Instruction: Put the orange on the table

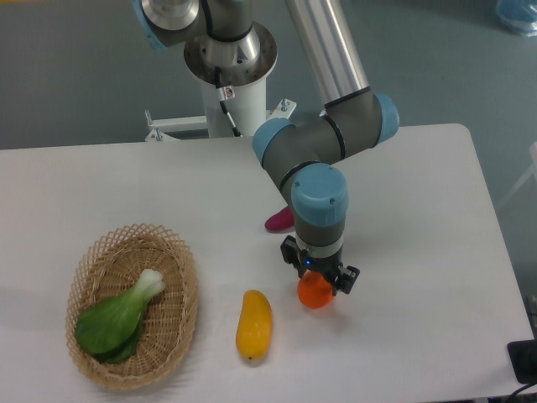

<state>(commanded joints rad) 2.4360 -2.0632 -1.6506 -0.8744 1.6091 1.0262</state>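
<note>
The orange (315, 293) is a small round bright-orange fruit, right of centre near the front of the white table (419, 193). My gripper (317, 284) points straight down and is shut on the orange from above. The fingers cover its upper part. The orange is at or just above the tabletop; I cannot tell whether it touches.
An elongated yellow-orange fruit (253, 324) lies on the table just left of the gripper. A magenta vegetable (278, 220) lies behind the arm, partly hidden. An oval wicker basket (180, 273) at the front left holds a green leafy vegetable (117, 321). The robot base (231, 75) stands behind the table.
</note>
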